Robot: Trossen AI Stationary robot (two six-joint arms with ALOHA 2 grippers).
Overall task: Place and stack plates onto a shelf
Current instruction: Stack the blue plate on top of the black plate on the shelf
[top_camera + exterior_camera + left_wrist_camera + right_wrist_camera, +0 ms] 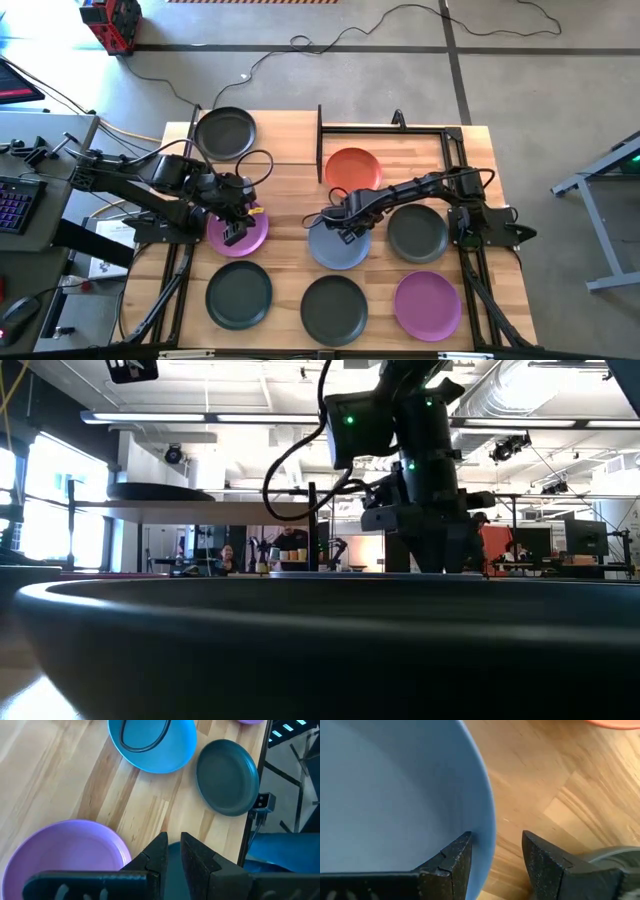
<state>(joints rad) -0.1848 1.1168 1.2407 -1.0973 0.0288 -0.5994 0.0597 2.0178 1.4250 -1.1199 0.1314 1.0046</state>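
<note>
The left gripper point(236, 230) hovers over the purple plate point(243, 237) at the table's left-centre, fingers point(159, 854) nearly closed with only a narrow gap and nothing held; a dark grey plate point(225, 132) sits on the shelf point(195, 125) at the far left corner. At centre, the right gripper point(347, 233) straddles the rim of the light blue plate point(335, 248) — one finger point(455, 860) inside the rim, the other outside, jaws parted and not yet clamped. Beside it lie the orange plate point(352, 167) — farther back — and a second dark grey plate point(418, 233) to the right.
</note>
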